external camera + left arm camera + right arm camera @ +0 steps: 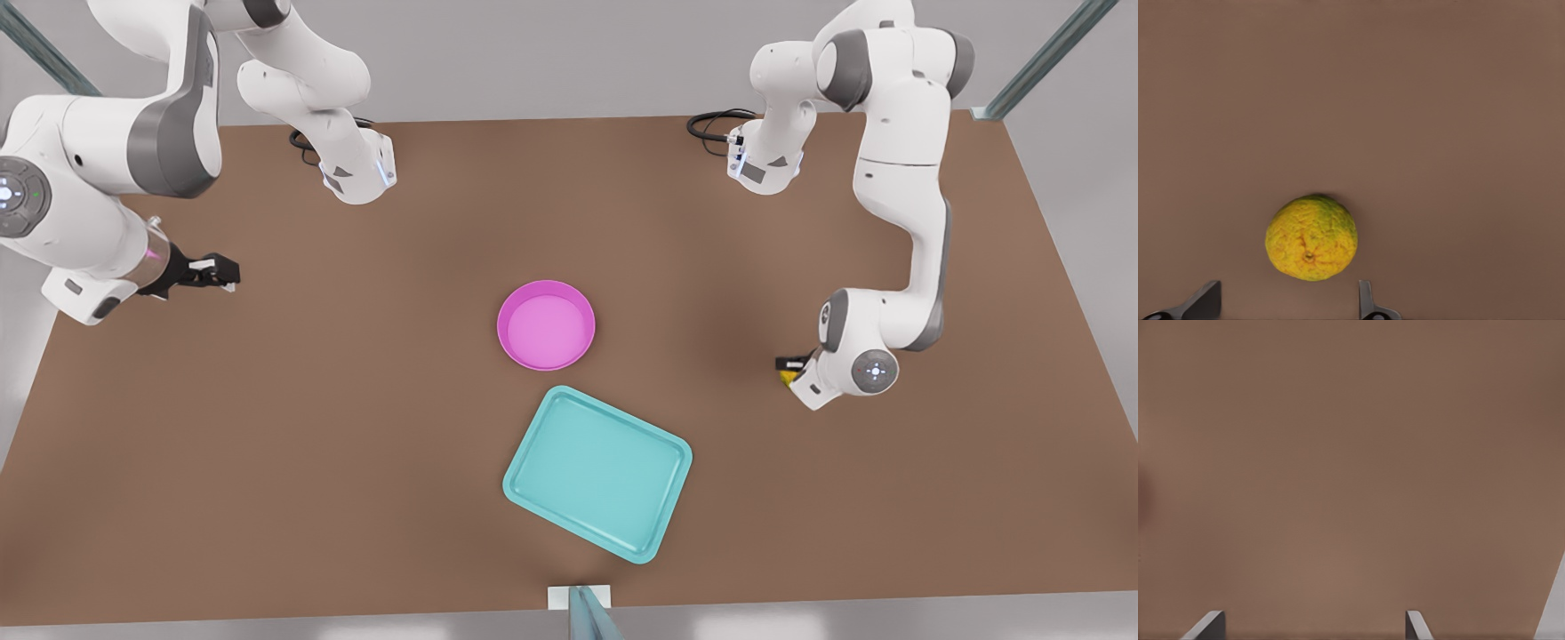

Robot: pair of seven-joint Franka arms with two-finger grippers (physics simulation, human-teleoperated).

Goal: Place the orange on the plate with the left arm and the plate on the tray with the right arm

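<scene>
Brown table [356, 462] spans the front view; both arm bases sit along its far edge.

Tray [597, 472]: teal, lying flat and bare near the table's near edge, turned at an angle to it. Plate [546, 325]: magenta, just beyond the tray's far corner, apart from it, nothing on it.

Orange [1311, 237]: the left wrist view gives it whole, resting on bare table, mottled yellow skin with the stem scar facing the camera. In the front view the arm on that view's right covers nearly all of it; only a sliver of yellow [788, 377] shows under the wrist. It lies well apart from the plate, toward the front view's right.

Left gripper [1288, 303]: directly over the orange. Fingertips [1205, 301] spread wider than the fruit, one on each side, not touching it. Nothing held.

Right gripper [218, 270]: at the front view's left, well apart from plate and tray, waiting over bare table. The right wrist view shows its fingers [1208, 625] wide apart with plain brown surface between them. Nothing held, nothing touched.
</scene>
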